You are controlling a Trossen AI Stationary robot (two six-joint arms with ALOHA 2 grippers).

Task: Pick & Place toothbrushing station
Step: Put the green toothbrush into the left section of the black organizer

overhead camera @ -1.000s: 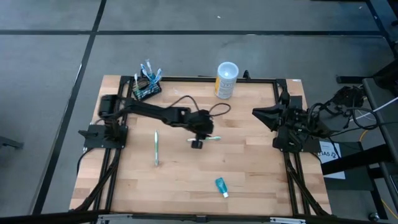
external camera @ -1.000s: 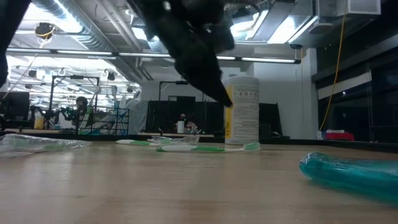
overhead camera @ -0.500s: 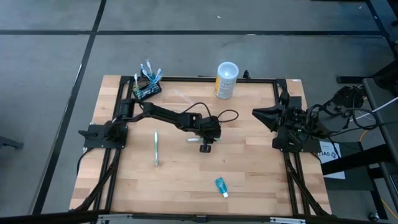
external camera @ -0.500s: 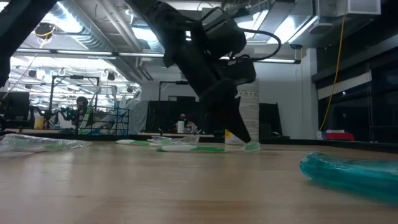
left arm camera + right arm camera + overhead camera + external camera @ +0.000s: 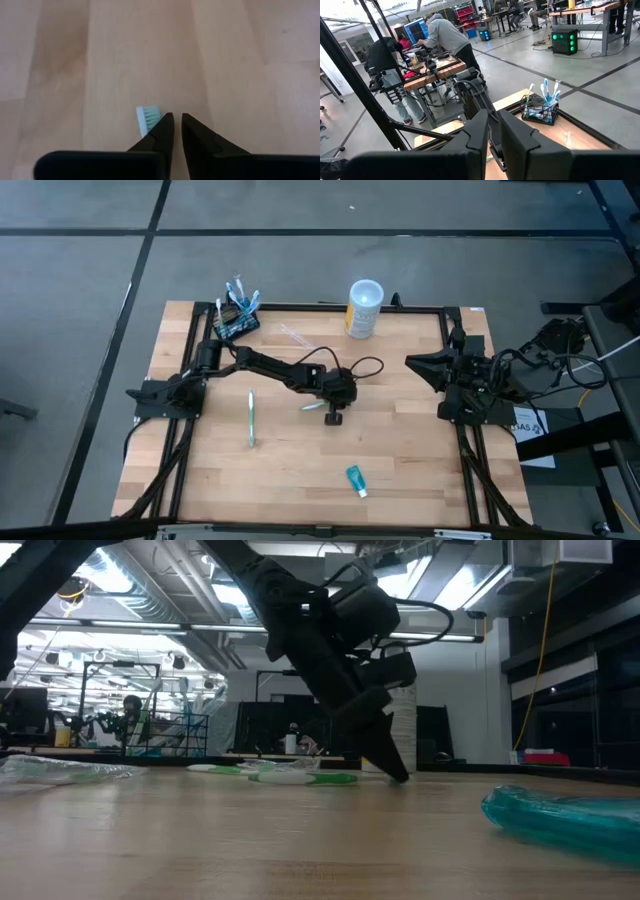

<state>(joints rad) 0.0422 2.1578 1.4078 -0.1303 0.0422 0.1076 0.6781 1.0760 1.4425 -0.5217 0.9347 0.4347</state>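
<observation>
A pale wooden-plank worktop (image 5: 400,450) framed by black rails stands on a grey floor, and the low view looks across it into a workshop lit by ceiling strips, where the right wrist view shows people bent over benches. The toothbrushing station (image 5: 236,320), a small black slotted holder with several blue and white brushes standing upright in it, sits at the far left corner of the worktop, well apart from the working arm; nothing grips it. A white-and-yellow cylindrical cup (image 5: 364,309) stands upright at the far edge, right of the holder. The left pincer (image 5: 334,416) reaches to mid-worktop and points steeply down, its tips at or just above the wood over a green-and-white toothbrush (image 5: 318,406) lying flat there. In the left wrist view the two dark fingers (image 5: 163,131) stand almost together with only a thin gap, holding nothing, and the white bristle head (image 5: 147,119) lies just beside one tip rather than between them. That placement suggests the arm is lining up on the brush's head end, likely to pick it up for the holder. Another pale green toothbrush (image 5: 250,418) lies flat to the left, and a teal tube (image 5: 356,479) lies near the front edge. The right pincer (image 5: 414,363) waits folded at the right rail, fingers nearly touching, empty.
</observation>
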